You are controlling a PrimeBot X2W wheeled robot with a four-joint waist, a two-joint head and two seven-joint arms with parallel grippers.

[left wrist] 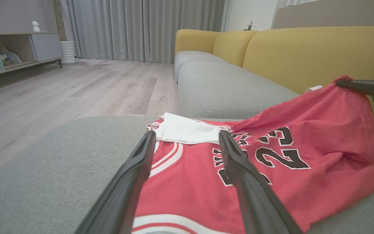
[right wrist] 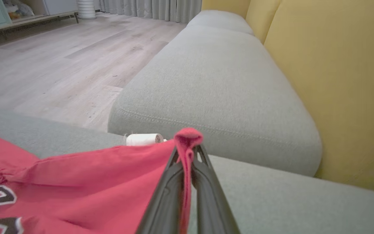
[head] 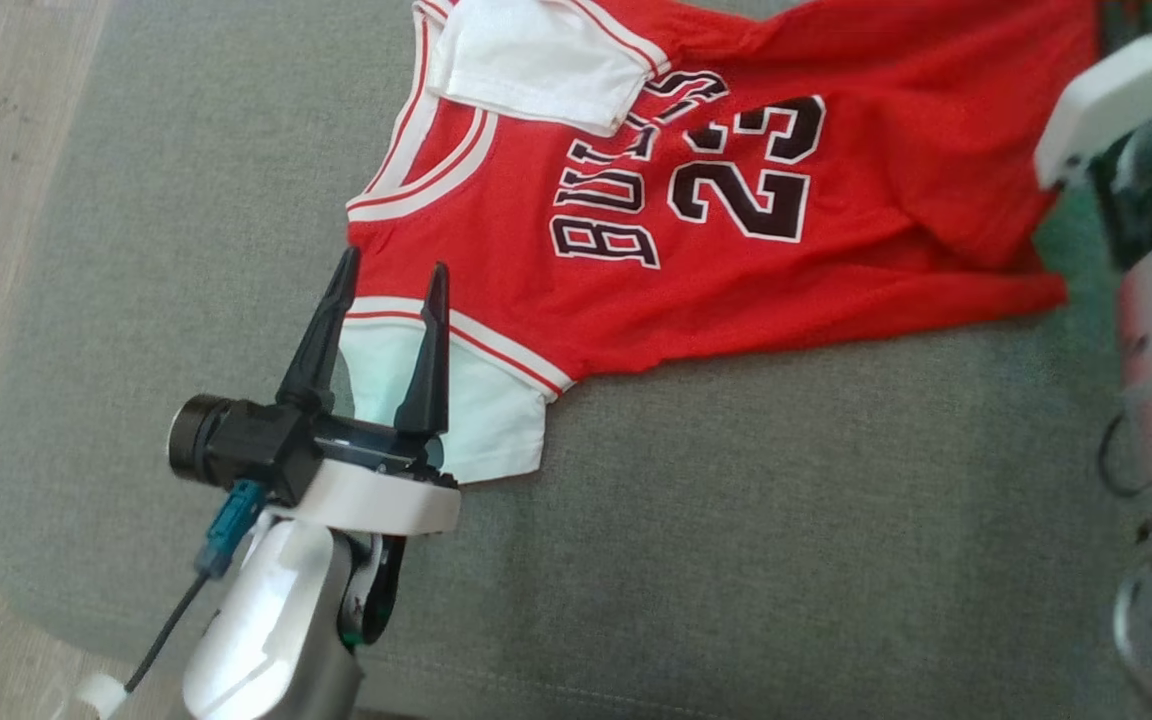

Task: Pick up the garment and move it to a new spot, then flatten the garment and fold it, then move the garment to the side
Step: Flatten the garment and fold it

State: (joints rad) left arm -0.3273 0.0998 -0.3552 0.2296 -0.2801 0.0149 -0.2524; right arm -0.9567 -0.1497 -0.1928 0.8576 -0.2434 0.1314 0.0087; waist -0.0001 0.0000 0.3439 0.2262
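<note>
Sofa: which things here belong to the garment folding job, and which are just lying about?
Job: jersey; right gripper, shut on its edge; left gripper, open by its sleeve; grey cushion under it.
Lying about: cabinet; curtains; yellow backrest.

Bare grey cushion (head: 786,520) lies open beside the jersey (head: 866,200); the yellow backrest (left wrist: 304,55) blocks the far side.

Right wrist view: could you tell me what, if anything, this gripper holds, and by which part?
The right gripper is shut on the red Bulls jersey, pinching a raised fold at its hem end. The open left gripper holds nothing.
</note>
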